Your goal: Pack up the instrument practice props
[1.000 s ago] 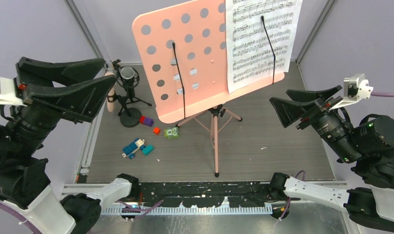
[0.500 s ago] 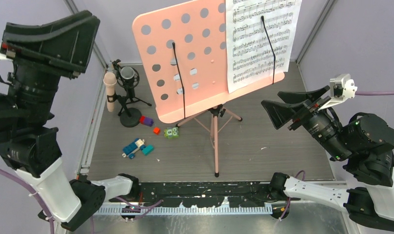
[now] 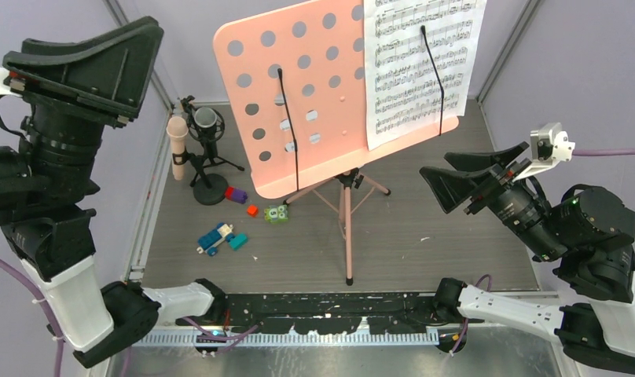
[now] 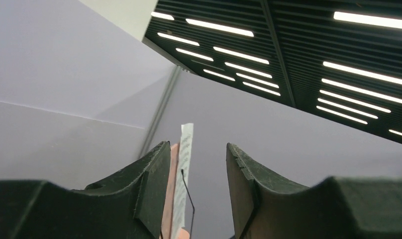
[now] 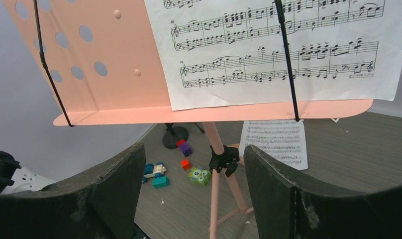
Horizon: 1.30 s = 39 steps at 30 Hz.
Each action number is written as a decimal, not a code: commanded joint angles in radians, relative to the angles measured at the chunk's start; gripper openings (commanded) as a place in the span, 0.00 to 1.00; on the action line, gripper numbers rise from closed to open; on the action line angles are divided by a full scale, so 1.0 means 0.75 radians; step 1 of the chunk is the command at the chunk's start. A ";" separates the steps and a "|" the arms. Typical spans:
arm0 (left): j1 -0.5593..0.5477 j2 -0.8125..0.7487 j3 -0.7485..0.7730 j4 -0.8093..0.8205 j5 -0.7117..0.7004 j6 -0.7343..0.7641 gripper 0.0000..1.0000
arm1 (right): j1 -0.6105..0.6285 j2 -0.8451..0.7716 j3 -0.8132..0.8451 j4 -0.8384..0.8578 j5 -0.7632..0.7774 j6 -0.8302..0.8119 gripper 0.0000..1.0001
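Observation:
The pink music stand [image 3: 299, 94] stands mid-floor on its tripod, and a black wire pins a white sheet-music page [image 3: 420, 63] to the right half of its desk. Another page [image 5: 276, 144] lies on the floor behind the stand. At back left, the beige-pink microphone [image 3: 177, 145] is upright beside its black round-base stand [image 3: 211, 192]. My left gripper [image 3: 145, 71] is raised high at far left, open and empty. Its wrist view shows the sheet [image 4: 185, 164] edge-on, far off between its fingertips. My right gripper [image 3: 434, 166], also open and empty, points at the stand from the right.
Small toy blocks [image 3: 220, 236] lie on the floor left of the stand's pole [image 5: 219, 164]: a blue one, a green one [image 3: 277, 214], and red and purple ones [image 3: 236, 194]. Purple walls close in the floor on both sides.
My left arm has swung up and away from the microphone to the far left, its jaws narrowing a little. The right gripper has edged left toward the stand.

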 commanded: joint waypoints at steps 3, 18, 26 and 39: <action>-0.386 -0.004 -0.008 -0.024 -0.152 0.323 0.47 | -0.001 -0.014 -0.021 0.026 0.013 0.036 0.76; -1.120 -0.079 -0.148 -0.082 -0.439 0.756 0.47 | -0.002 0.035 -0.071 0.019 0.084 0.070 0.76; -1.390 -0.018 -0.174 -0.086 -0.595 0.981 0.47 | -0.003 0.008 -0.153 0.094 0.078 0.039 0.76; -1.515 0.258 -0.082 -0.218 -0.842 0.971 0.50 | -0.002 -0.054 -0.093 0.070 0.129 -0.075 0.77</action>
